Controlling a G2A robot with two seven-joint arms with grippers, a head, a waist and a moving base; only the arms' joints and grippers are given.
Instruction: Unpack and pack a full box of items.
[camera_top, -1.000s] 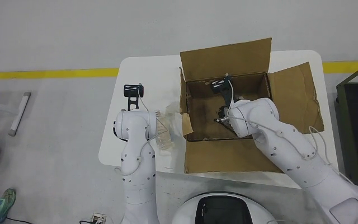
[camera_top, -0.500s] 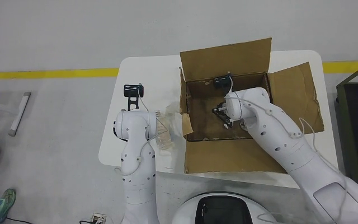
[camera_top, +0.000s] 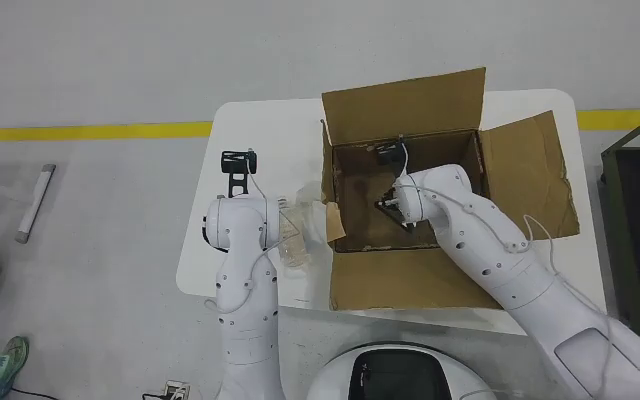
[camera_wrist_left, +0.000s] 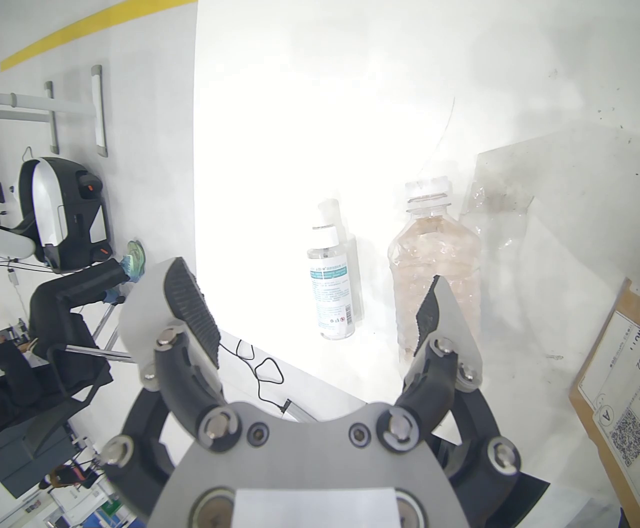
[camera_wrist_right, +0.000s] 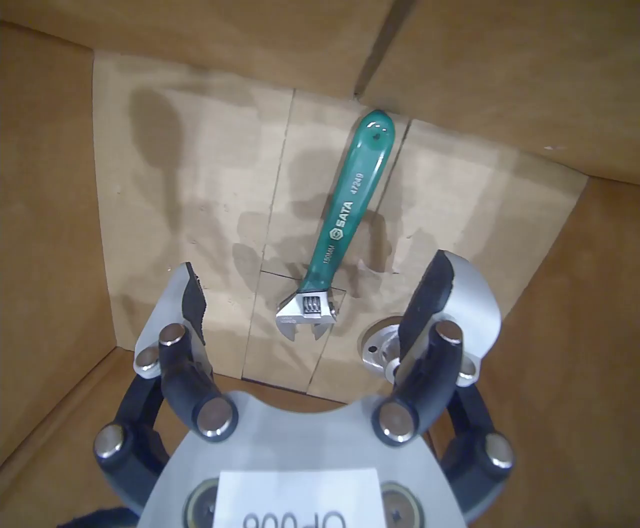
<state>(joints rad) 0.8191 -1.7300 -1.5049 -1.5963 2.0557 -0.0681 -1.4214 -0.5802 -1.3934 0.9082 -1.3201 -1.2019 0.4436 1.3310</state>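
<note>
From above, the right arm (camera_top: 480, 240) covers the cardboard box (camera_top: 405, 105) floor. Its wrist view shows a green-handled wrench (camera_wrist_right: 345, 220) and a metal part (camera_wrist_right: 376, 350), perhaps a flange, there, below the spread right gripper (camera_wrist_right: 316, 275). At the box's 9 o'clock, a spray bottle (camera_wrist_left: 330, 280) and a plastic bottle (camera_wrist_left: 435, 270) rest near the spread left gripper (camera_wrist_left: 306, 277).

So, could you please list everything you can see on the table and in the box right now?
table: 1, white, carries everything below.
cardboard box: 1, brown, on the table, flaps open.
wrench: 1, green handle with metal head, on the box floor.
metal disc: 1, silver, on the box floor beside the wrench head.
spray bottle: 1, clear with white top, on the table outside the box.
plastic bottle: 1, clear with a brownish look, beside the spray bottle.
left gripper: 1, silver and black, open, above the bottles.
right gripper: 1, silver and black, open, inside the box above the wrench.
</note>
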